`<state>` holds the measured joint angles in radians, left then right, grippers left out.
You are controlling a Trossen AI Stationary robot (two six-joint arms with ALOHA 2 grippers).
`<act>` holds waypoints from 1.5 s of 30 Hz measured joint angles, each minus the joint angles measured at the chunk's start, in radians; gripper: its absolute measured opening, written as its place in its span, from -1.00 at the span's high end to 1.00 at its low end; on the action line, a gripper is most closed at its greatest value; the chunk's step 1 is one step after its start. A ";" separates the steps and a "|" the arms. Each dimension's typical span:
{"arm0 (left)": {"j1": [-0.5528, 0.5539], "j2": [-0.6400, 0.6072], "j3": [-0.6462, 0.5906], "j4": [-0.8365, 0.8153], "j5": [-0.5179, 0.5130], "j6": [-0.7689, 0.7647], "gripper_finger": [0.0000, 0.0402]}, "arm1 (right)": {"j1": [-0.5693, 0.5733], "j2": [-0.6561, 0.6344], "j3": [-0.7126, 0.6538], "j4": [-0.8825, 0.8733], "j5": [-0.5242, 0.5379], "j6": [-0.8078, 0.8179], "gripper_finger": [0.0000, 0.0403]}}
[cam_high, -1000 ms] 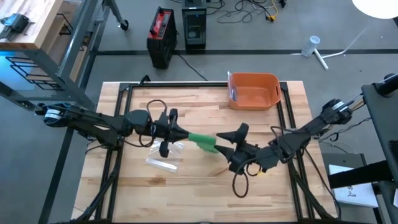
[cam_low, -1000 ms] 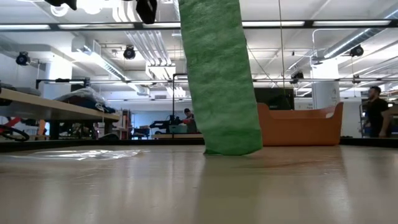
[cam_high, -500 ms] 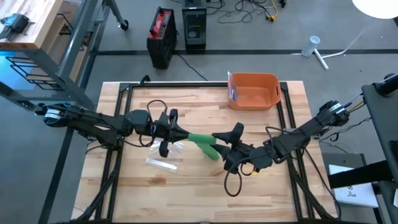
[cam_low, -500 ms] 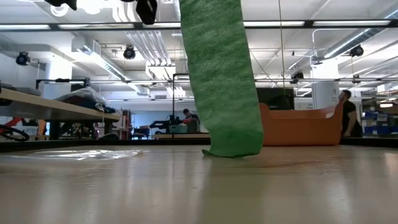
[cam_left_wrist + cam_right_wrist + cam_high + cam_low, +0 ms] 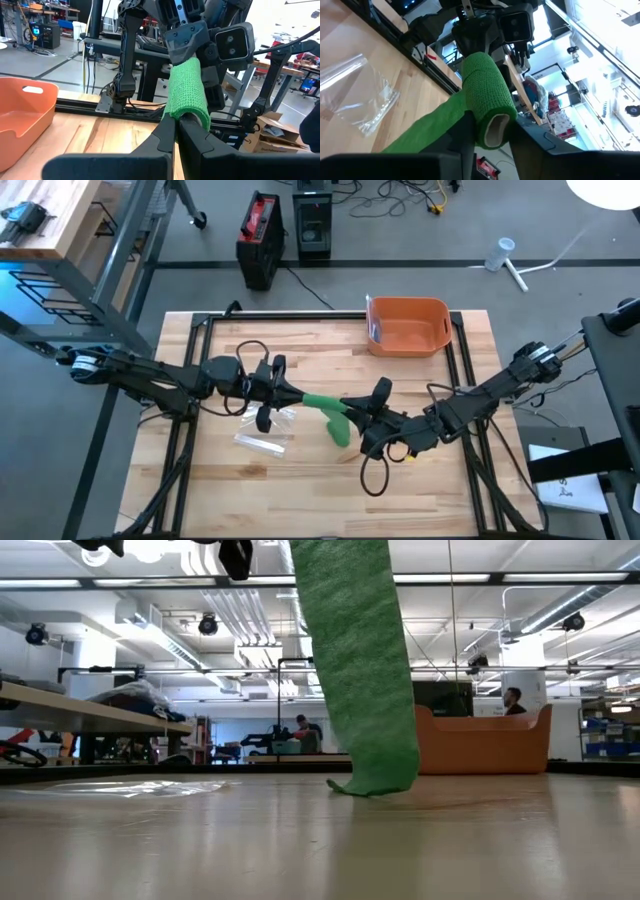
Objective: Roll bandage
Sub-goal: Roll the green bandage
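A green bandage (image 5: pixel 322 406), partly rolled, is held level above the table's middle between my two grippers. My left gripper (image 5: pixel 296 396) is shut at the roll's left end (image 5: pixel 192 117). My right gripper (image 5: pixel 352 418) is closing on the roll's right end (image 5: pixel 492 127), where the hollow core shows. The loose strip (image 5: pixel 358 670) hangs down from the roll, and only its lower end (image 5: pixel 365 786) touches the tabletop. My left gripper comes level from the table's left, its shut fingers (image 5: pixel 170 135) on the rim of the roll's left end (image 5: pixel 186 116), beside the hollow core. The roll stands out beyond the fingertips, clear of the table. My right gripper has the roll's right end (image 5: pixel 481 131) between its two fingers (image 5: pixel 466 134), one on each side. It comes nearly level from the table's right. The roll lies along the fingers, lifted clear, with the strip (image 5: pixel 420 134) hanging below.
A clear plastic wrapper (image 5: pixel 266 430) lies on the table below my left gripper. An orange bin (image 5: pixel 408 304) stands at the far edge, right of the middle. Black frame rails (image 5: pixel 300 315) run around the wooden top. A person shows far off in the room (image 5: pixel 513 700).
My right gripper has moved a little toward the table's left, onto the roll's right end, and its fingers have partly closed around it. The hanging strip has swung slightly, so its lower end now meets the table by one corner.
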<state>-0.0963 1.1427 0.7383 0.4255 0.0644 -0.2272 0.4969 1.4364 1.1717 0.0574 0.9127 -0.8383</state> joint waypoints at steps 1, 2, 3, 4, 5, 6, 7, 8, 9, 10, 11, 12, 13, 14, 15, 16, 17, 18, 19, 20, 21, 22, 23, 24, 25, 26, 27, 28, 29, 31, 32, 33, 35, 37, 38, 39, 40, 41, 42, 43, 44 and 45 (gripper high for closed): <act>0.000 0.000 0.000 0.000 0.000 0.000 1.00 | 0.000 0.000 0.000 0.000 0.000 0.000 0.51; 0.000 0.000 0.000 0.000 0.000 0.000 1.00 | 0.000 0.000 0.000 0.000 0.000 0.000 0.51; 0.000 0.000 0.000 0.000 0.000 0.000 1.00 | 0.000 0.000 0.000 0.000 -0.001 -0.001 0.52; 0.000 0.000 0.000 0.000 0.000 0.000 1.00 | 0.000 0.000 0.000 0.000 -0.002 -0.001 0.53; 0.000 0.000 0.000 0.000 0.000 0.000 1.00 | 0.000 0.000 0.000 0.000 -0.004 -0.001 0.53; 0.000 0.000 0.000 0.000 0.000 0.000 1.00 | 0.000 0.000 0.000 0.000 -0.004 0.000 0.54; 0.000 0.000 0.000 0.000 0.000 0.000 1.00 | 0.000 0.000 0.000 0.000 -0.004 -0.001 0.55; 0.000 0.000 0.000 0.000 0.000 0.000 1.00 | 0.000 0.000 0.000 0.000 -0.004 -0.002 0.56; 0.000 0.000 0.000 0.000 0.000 0.000 1.00 | 0.000 0.000 0.000 0.000 -0.004 -0.002 0.56; 0.000 0.000 0.000 0.000 0.000 0.000 1.00 | 0.000 0.000 0.000 0.000 -0.004 -0.001 0.55; 0.000 0.000 0.000 0.000 0.000 0.000 1.00 | 0.000 0.000 0.000 0.000 -0.004 0.000 0.54; 0.000 0.000 0.000 0.000 0.000 0.002 1.00 | 0.000 0.000 0.000 0.000 -0.004 0.000 0.52; 0.000 0.000 0.000 0.000 0.000 0.006 1.00 | 0.003 0.000 0.000 0.000 -0.003 0.004 0.49; 0.000 0.000 0.000 0.000 0.000 0.008 1.00 | 0.007 0.000 0.000 0.000 0.002 0.013 0.44; 0.000 -0.002 0.000 0.000 0.000 0.008 1.00 | 0.009 0.000 0.000 0.000 0.008 0.034 0.39; 0.000 -0.005 0.000 0.000 -0.001 0.010 1.00 | 0.014 0.000 0.004 -0.002 0.021 0.058 0.34; 0.000 -0.009 0.000 0.000 -0.001 0.018 1.00 | 0.020 0.000 0.008 -0.003 0.035 0.081 0.28; 0.000 -0.013 0.000 0.001 -0.001 0.029 1.00 | 0.029 -0.001 0.012 -0.004 0.051 0.101 0.22; 0.000 -0.017 0.001 0.002 -0.001 0.039 1.00 | 0.038 -0.005 0.014 -0.011 0.068 0.118 0.16; 0.000 -0.022 0.002 0.001 -0.002 0.045 1.00 | 0.049 -0.012 0.014 -0.030 0.083 0.139 0.10; 0.000 -0.028 0.004 0.000 -0.003 0.051 1.00 | 0.058 -0.019 0.013 -0.055 0.098 0.175 0.05; 0.001 -0.032 0.009 0.000 -0.005 0.057 1.00 | 0.065 -0.027 0.010 -0.079 0.101 0.224 0.00; 0.001 -0.037 0.017 0.004 -0.013 0.061 1.00 | 0.069 -0.035 0.005 -0.107 0.100 0.292 -0.04; 0.002 -0.047 0.021 0.005 -0.025 0.065 1.00 | 0.070 -0.047 -0.002 -0.145 0.093 0.368 -0.08; 0.003 -0.054 0.028 0.003 -0.041 0.070 1.00 | 0.069 -0.057 -0.010 -0.189 0.076 0.447 -0.12; 0.004 -0.059 0.038 0.005 -0.055 0.079 1.00 | 0.068 -0.065 -0.019 -0.229 0.052 0.530 -0.15; 0.005 -0.064 0.049 0.009 -0.062 0.088 1.00 | 0.064 -0.071 -0.032 -0.262 0.039 0.607 -0.18; 0.005 -0.068 0.058 0.009 -0.067 0.099 1.00 | 0.058 -0.075 -0.049 -0.287 0.031 0.668 -0.20; 0.005 -0.071 0.071 0.008 -0.068 0.107 1.00 | 0.051 -0.076 -0.070 -0.293 0.029 0.718 -0.22; 0.006 -0.075 0.099 0.009 -0.067 0.122 1.00 | 0.038 -0.075 -0.117 -0.292 0.021 0.789 -0.25; 0.006 -0.076 0.113 0.010 -0.067 0.131 1.00 | 0.027 -0.075 -0.139 -0.291 0.012 0.823 -0.26; 0.006 -0.076 0.126 0.011 -0.067 0.139 1.00 | 0.014 -0.075 -0.159 -0.283 -0.006 0.855 -0.26; 0.006 -0.076 0.143 0.009 -0.067 0.153 1.00 | -0.011 -0.075 -0.199 -0.246 -0.052 0.905 -0.26; 0.006 -0.076 0.155 0.002 -0.067 0.166 1.00 | -0.025 -0.075 -0.234 -0.189 -0.055 0.914 -0.24; 0.006 -0.076 0.160 0.000 -0.067 0.171 1.00 | -0.031 -0.075 -0.245 -0.160 -0.055 0.899 -0.22; 0.006 -0.076 0.164 0.000 -0.067 0.174 1.00 | -0.039 -0.075 -0.250 -0.134 -0.054 0.887 -0.20; 0.006 -0.076 0.165 0.000 -0.066 0.175 1.00 | -0.046 -0.075 -0.251 -0.117 -0.056 0.875 -0.19; 0.006 -0.076 0.164 0.000 -0.066 0.175 1.00 | -0.055 -0.075 -0.251 -0.104 -0.066 0.872 -0.17; 0.006 -0.076 0.164 0.000 -0.066 0.175 1.00 | -0.066 -0.075 -0.251 -0.094 -0.090 0.870 -0.15; 0.006 -0.075 0.165 0.000 -0.066 0.175 1.00 | -0.078 -0.075 -0.251 -0.084 -0.125 0.868 -0.13; 0.006 -0.075 0.165 0.000 -0.066 0.175 1.00 | -0.089 -0.074 -0.251 -0.074 -0.166 0.873 -0.11; 0.006 -0.075 0.165 0.002 -0.066 0.174 1.00 | -0.101 -0.072 -0.251 -0.064 -0.207 0.883 -0.09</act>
<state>-0.0898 1.0679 0.9029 0.4272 -0.0017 -0.0528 0.3960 1.3640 0.9207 -0.0063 0.7055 0.0444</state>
